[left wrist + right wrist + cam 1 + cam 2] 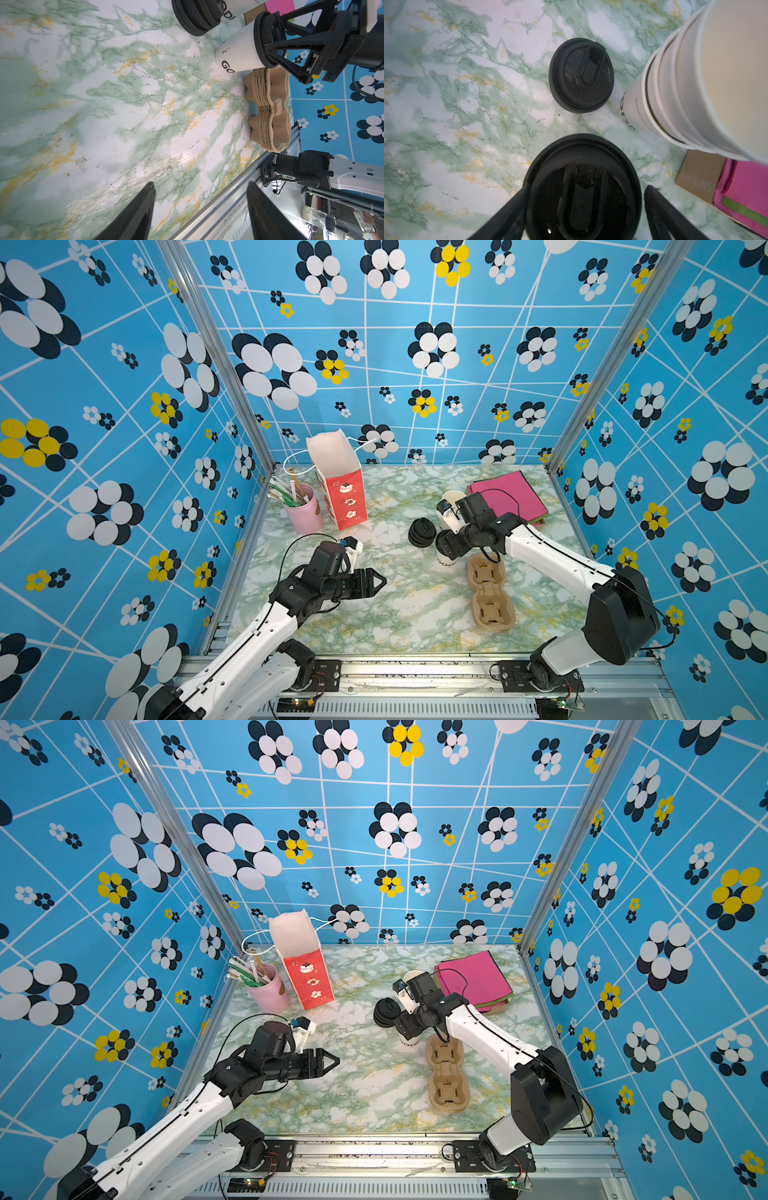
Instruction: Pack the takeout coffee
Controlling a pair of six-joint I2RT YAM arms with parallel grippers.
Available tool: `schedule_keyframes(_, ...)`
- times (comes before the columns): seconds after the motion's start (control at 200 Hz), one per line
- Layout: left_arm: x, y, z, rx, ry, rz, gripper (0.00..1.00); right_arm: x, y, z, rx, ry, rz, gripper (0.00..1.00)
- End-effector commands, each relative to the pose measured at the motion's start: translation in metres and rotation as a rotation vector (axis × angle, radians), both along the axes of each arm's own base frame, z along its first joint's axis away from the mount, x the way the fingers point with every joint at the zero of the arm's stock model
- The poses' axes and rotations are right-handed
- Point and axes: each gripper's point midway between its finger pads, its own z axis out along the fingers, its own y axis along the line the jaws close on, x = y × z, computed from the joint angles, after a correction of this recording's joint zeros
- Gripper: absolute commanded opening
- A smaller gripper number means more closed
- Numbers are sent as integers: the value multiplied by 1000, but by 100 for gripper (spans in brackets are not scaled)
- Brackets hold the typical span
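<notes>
Right claw [587, 188]: jaws spread wide, set from above astride the black lid of the takeout coffee [239, 52]. One finger [654, 199] stands clear of the lid rim with a visible gap. The other lies at the rim, contact not confirmed. No grip evident.
Left claw [200, 185]: jaws well apart, nothing between them, hovering over bare table [395, 614] at front left.
Location of takeout coffee: upright on the table, right of centre, just beside the end of the pulp carrier stack [490, 593].
Neighbours: stack of black lids [581, 74] near, stack of lidless cups [695, 83] close behind, napkins [509, 495] beyond.
Paper bag [338, 481]: upright, mouth open, rear left, well apart from the coffee.
Pink mug [303, 510]: just beside the bag, holding stirrers.
</notes>
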Motion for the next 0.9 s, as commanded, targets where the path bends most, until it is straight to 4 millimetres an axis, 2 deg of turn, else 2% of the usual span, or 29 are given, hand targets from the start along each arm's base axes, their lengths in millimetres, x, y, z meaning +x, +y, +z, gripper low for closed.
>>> schedule_keyframes(0.0, 0, 4, -4, 6, 0, 18, 71, 4, 6, 21, 47, -34, 12, 89)
schedule_keyframes(0.34, 3, 5, 1, 10, -15, 23, 71, 2, 4, 33, 53, -55, 18, 95)
schedule_keyframes(0.465, 8, 6, 14, 16, -47, 22, 72, 1, 4, 47, 70, -80, 17, 98)
schedule_keyframes(0.72, 34, 23, 79, 116, -202, 19, 76, -10, 1, 88, 165, -173, 5, 99)
schedule_keyframes(0.894, 64, 42, 134, 267, -321, -7, 78, -24, -8, 98, 213, -219, -13, 99)
